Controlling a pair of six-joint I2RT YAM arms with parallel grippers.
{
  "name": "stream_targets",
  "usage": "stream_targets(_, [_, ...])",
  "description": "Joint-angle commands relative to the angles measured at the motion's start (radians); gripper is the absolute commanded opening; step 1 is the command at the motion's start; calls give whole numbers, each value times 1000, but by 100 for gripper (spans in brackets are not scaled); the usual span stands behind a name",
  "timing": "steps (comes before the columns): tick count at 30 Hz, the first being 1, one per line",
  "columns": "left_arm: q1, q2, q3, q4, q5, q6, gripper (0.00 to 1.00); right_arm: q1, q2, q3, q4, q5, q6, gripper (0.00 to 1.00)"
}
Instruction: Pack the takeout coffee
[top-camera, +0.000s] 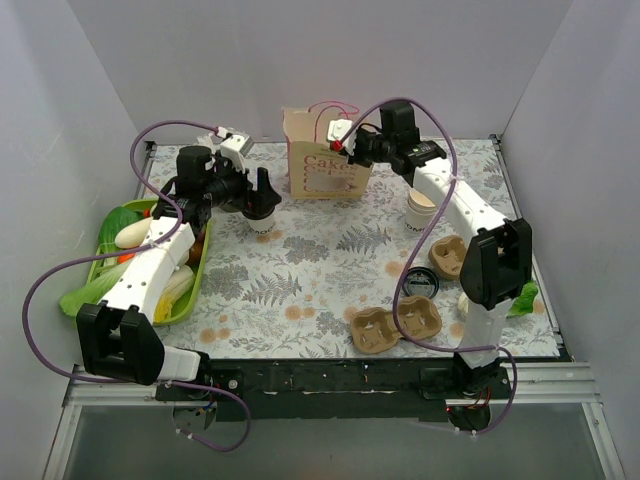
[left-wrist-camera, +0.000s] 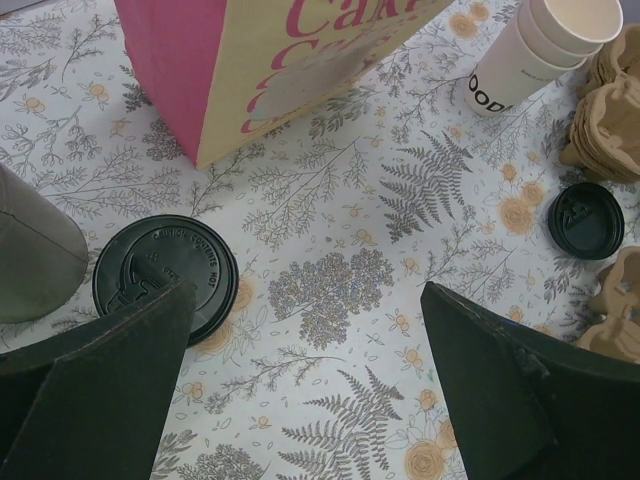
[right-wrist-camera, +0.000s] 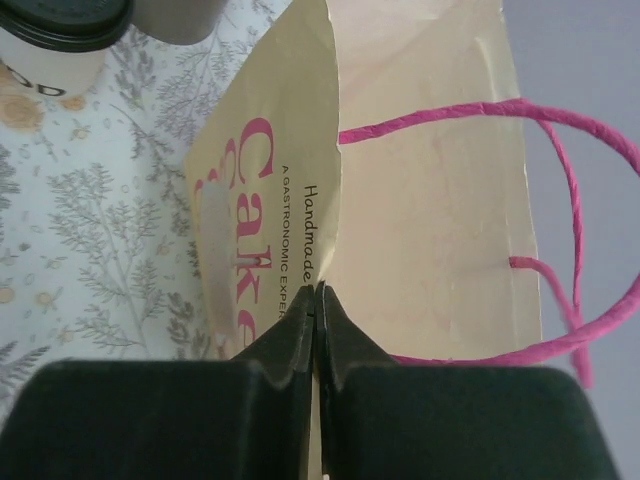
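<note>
Top external: takeout coffee (top-camera: 263, 224) stands on fern-printed tablecloth (top-camera: 330, 255) between pale walls (top-camera: 200, 60).

Left arm (top-camera: 150, 272): white links, black joints.
Right arm (top-camera: 455, 205): same white shells, black joint housings.
Cables (top-camera: 400, 99): purple, looping from bases at 7 and 5 o'clock.
Left fingers (left-wrist-camera: 100, 390): matte black wedges.

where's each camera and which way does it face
top external: above, behind the bases, down onto the floral table; left arm, right arm.
left wrist: down past open left pincer at the black-lidded white paper coffee cup.
right wrist: at the cream paper bag, right pincer shut on its edge.
wrist views share cup and bag.
</note>
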Motion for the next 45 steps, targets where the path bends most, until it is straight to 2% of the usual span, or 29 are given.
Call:
stream_targets(1, [9, -7, -12, 40, 30, -32, 98, 6, -114, -84, -30, -7, -13, 1])
stream_targets(9, [9, 12, 50, 58, 55, 11, 98, 21, -302, -311, -73, -15, -93, 1])
stream_targets(14, [6, 76, 187, 51, 257, 64, 98, 49, -454, -505, -122, -36, -232, 1])
stream_targets(17, [-31, 123, 287, -14, 310, 183, 98, 61, -517, -555, -159, -67, -261, 1])
stream_targets(18, [-58, 133, 313, -46, 348, 301, 98, 61, -533, -562, -188, -84, -264, 1])
stream_targets(22, [-151, 170, 394, -187, 337, 487, 98, 77, -600, -623, -208, -92, -290, 1])
stream_targets(25, [-204, 215, 428, -265, 314, 550, 98, 92, -632, -660, -208, -82, -320, 1])
stream_targets(33, [-346, 332, 479, -181, 166, 577, 93, 116, -654, -681, -214, -70, -393, 1])
stream_targets(40, [-401, 398, 526, -169, 161, 604, 79, 129, -659, -686, -216, -76, -416, 1])
stream_targets(44, [-425, 420, 563, -190, 132, 595, 60, 133, -659, -688, -219, -78, -421, 1])
stream_targets(45, [-427, 421, 569, -195, 129, 592, 52, 133, -660, -689, -219, -76, -422, 1])
